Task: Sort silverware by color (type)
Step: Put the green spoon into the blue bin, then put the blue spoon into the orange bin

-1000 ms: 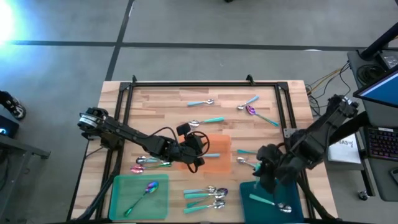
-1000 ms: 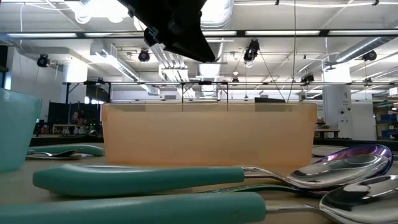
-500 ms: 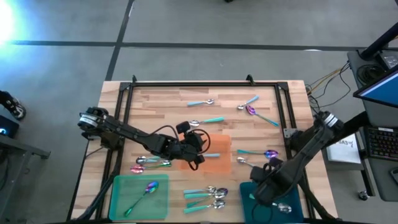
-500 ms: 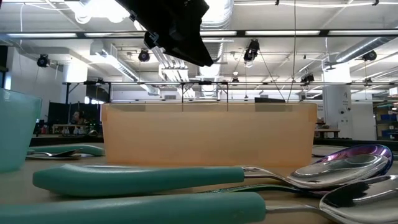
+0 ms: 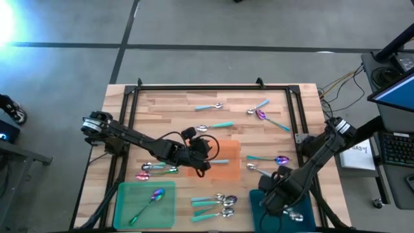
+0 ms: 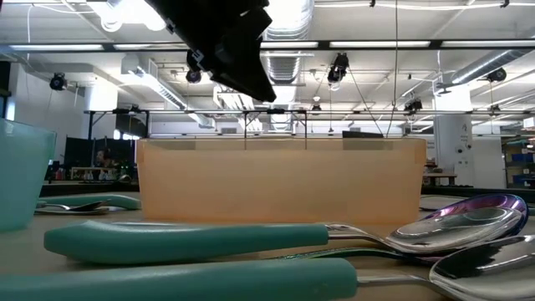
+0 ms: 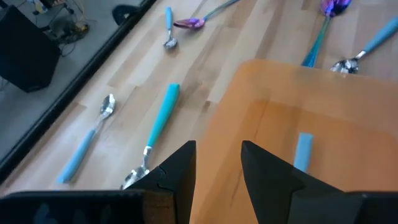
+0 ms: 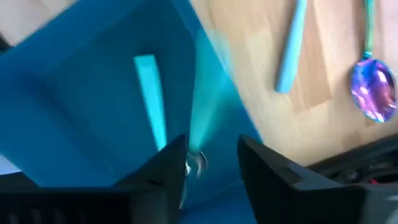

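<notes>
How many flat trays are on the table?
3: a green tray on the left, an orange tray in the middle, a teal tray on the right, partly under the right arm.

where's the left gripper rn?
High view: the left gripper sits mid-table over the left edge of the orange tray, open and empty, with a light-blue spoon lying in the tray beside it.

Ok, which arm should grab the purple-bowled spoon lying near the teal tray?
Right, probably. Its end effector hovers open over the teal tray, close to that spoon. The left end effector is over the orange tray, farther off.
</notes>
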`<state>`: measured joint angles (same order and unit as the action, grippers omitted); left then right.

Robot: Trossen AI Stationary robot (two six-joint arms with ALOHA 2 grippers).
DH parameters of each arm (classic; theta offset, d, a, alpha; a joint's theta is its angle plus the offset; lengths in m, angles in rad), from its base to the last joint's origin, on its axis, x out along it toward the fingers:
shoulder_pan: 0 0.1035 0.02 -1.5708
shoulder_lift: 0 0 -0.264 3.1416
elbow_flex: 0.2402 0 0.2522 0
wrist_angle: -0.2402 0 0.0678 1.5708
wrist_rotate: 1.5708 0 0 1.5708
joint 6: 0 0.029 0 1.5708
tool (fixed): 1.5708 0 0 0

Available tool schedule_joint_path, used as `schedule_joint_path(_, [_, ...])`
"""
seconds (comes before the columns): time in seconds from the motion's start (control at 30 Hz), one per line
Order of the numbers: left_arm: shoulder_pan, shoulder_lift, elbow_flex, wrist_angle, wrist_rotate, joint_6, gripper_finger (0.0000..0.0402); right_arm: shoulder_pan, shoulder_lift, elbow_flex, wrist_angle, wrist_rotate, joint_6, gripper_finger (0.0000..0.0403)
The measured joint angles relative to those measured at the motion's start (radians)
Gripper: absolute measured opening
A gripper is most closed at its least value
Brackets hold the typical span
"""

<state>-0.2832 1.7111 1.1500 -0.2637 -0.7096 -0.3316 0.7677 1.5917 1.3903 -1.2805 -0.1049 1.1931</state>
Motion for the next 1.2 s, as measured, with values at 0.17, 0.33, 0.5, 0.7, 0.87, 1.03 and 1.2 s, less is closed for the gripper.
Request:
schedule_joint_path(0.17, [0.0, 0.0, 0.0, -0.028, 0.133, 0.009, 0.0112, 0.0, -0.001, 0.011, 0.003, 0.0, -0.038, 0.0179])
schedule_joint_path(0.33, [0.0, -0.006, 0.0, -0.062, 0.163, 0.036, 0.0112, -0.005, -0.024, 0.03, -0.002, 0.054, -0.08, 0.0176])
schedule_joint_path(0.5, [0.0, -0.009, 0.001, -0.127, 0.176, 0.022, 0.0112, -0.013, -0.055, 0.03, -0.026, 0.204, -0.108, 0.0162])
schedule_joint_path(0.7, [0.0, -0.009, 0.056, -0.28, 0.179, -0.021, 0.0112, -0.057, -0.099, 0.028, -0.1, 0.378, -0.149, 0.015])
schedule_joint_path(0.87, [0.004, -0.01, 0.124, -0.394, 0.173, -0.026, 0.0112, -0.116, -0.138, 0.028, -0.105, 0.484, -0.221, 0.0146])
schedule_joint_path(1.03, [0.034, -0.01, 0.163, -0.456, 0.132, -0.015, 0.0112, -0.189, -0.172, 0.028, -0.107, 0.565, -0.301, 0.015])
schedule_joint_path(1.2, [0.104, -0.02, 0.159, -0.463, 0.155, 0.043, 0.0112, -0.255, -0.202, 0.013, -0.106, 0.618, -0.372, 0.015])
